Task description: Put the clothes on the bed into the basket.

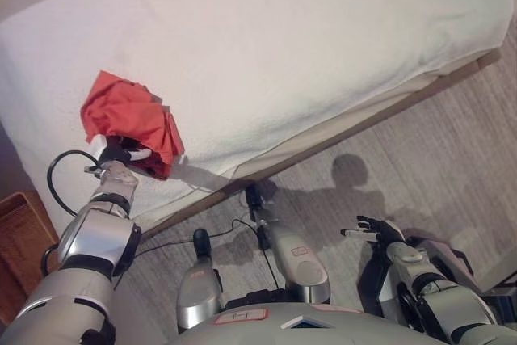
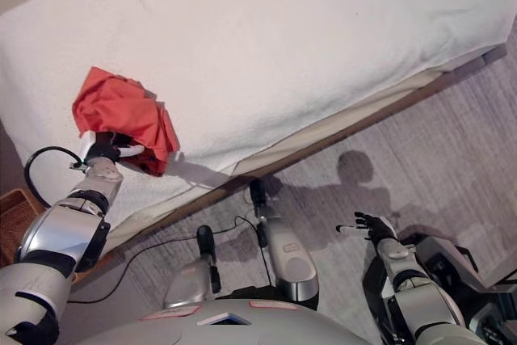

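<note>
A wide bed [image 1: 307,46] fills most of the scene, covered in a white, towel-textured sheet [image 2: 323,30] that hangs over its near edge. Below the sheet a pale wooden bed frame [image 1: 452,77] shows. The floor [image 1: 436,159] is grey wood-grain planking, lit evenly, with soft shadows beside the bed.

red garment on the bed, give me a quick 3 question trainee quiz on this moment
1. True or false: the red garment lies in the wicker basket.
2. Which hand is at the garment? A) left hand B) right hand
3. Fill in: the right hand hangs over the ____, holding nothing.

Key: 1 false, it is at the edge of the bed; 2 A; 3 floor.
</note>
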